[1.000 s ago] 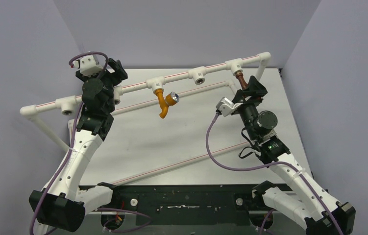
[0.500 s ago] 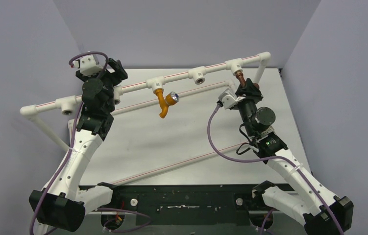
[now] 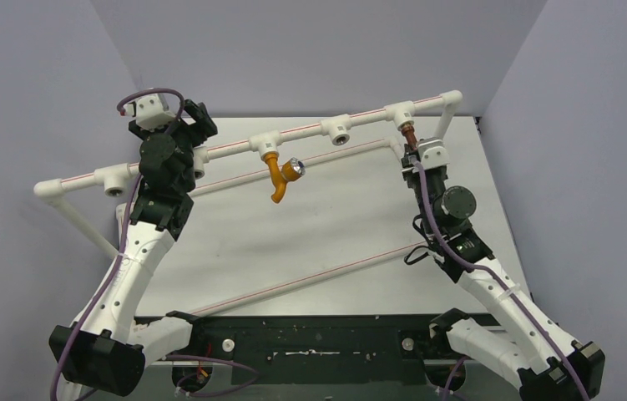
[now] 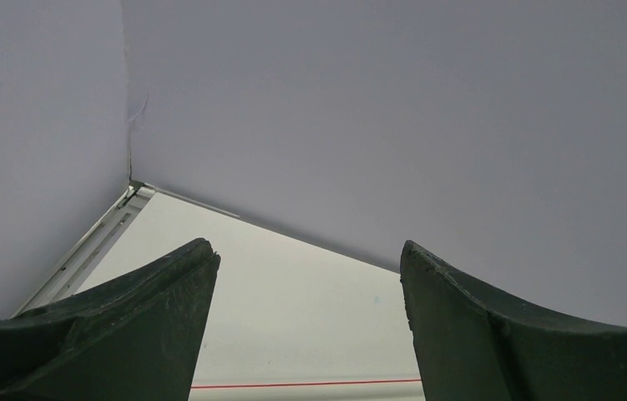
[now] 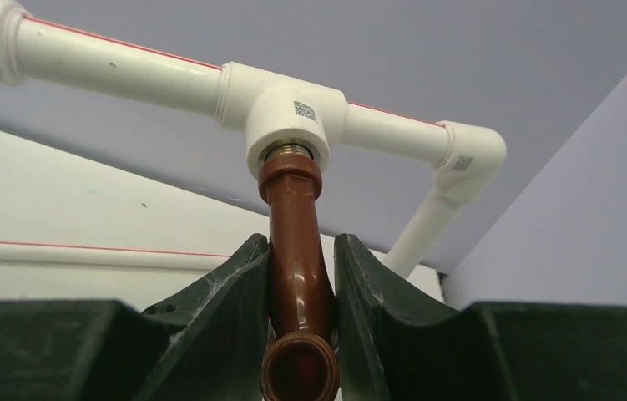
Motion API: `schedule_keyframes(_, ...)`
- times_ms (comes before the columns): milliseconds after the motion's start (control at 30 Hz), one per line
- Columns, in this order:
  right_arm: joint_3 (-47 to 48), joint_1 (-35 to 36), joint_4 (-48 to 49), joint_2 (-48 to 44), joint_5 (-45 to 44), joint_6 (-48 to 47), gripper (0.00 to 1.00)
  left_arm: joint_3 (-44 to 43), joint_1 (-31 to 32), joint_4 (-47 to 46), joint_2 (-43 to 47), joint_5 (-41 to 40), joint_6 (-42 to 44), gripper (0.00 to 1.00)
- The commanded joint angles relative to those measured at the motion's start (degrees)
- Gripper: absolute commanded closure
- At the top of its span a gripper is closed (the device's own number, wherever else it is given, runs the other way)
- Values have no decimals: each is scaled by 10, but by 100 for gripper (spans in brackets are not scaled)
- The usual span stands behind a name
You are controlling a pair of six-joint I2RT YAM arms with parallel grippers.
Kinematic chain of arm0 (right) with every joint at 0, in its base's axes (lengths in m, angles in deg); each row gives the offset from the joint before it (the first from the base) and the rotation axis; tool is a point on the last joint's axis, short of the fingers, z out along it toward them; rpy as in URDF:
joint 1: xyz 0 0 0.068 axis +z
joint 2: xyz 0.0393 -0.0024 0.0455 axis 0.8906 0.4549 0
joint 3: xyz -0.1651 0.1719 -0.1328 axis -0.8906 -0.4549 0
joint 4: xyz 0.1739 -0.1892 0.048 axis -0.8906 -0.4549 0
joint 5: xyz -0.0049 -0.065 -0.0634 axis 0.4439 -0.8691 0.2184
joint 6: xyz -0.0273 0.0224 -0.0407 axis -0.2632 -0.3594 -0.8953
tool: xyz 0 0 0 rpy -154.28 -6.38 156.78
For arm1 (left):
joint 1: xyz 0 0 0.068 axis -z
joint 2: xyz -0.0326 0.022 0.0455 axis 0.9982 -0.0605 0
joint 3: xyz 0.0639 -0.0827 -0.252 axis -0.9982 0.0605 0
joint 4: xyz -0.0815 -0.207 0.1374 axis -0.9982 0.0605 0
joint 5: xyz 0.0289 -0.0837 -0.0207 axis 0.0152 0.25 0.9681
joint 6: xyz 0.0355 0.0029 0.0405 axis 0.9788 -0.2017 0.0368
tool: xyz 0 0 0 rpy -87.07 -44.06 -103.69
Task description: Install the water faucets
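My right gripper (image 5: 301,252) is closed on the dark red-brown faucet (image 5: 293,219), one finger pressed to each side of its body, spout mouth towards my wrist camera; the faucet's upper end sits in the white T socket (image 5: 288,125) near the right end of the pipe rail (image 3: 226,147), with a ring of brassy thread showing at the joint, so I judge it started but perhaps not screwed fully home; I cannot tell how tight it is. The orange-yellow faucet (image 3: 276,177) hangs from its own socket near the middle of the rail, silver knob (image 3: 295,169) out to the side, nothing touching it; that one looks done. My left gripper (image 4: 308,251) is up by the rail's left part, jaws wide apart and holding nothing. Another socket (image 3: 340,132) between the two faucets is bare; I see no spare faucet on the counter (image 3: 335,225). What is left, I think: finish seating the red-brown one, then let go.
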Motion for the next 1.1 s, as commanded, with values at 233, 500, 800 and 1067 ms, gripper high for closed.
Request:
schedule_keyframes(233,76,1,-17,-22,-62,415,100,48,9,167,-31,14,-1,22)
schedule_keyframes(500,104,-3,-51,-17,-45,450,100,49,10,167,-30,14,-1,22)
schedule_keyframes(800,134,-2,-108,-30,21,336,29,48,9,167,-31,14,-1,22)
schedule_keyframes(1067,145,-2,-179,-68,64,202,12,48,9,167,-31,13,0,22)
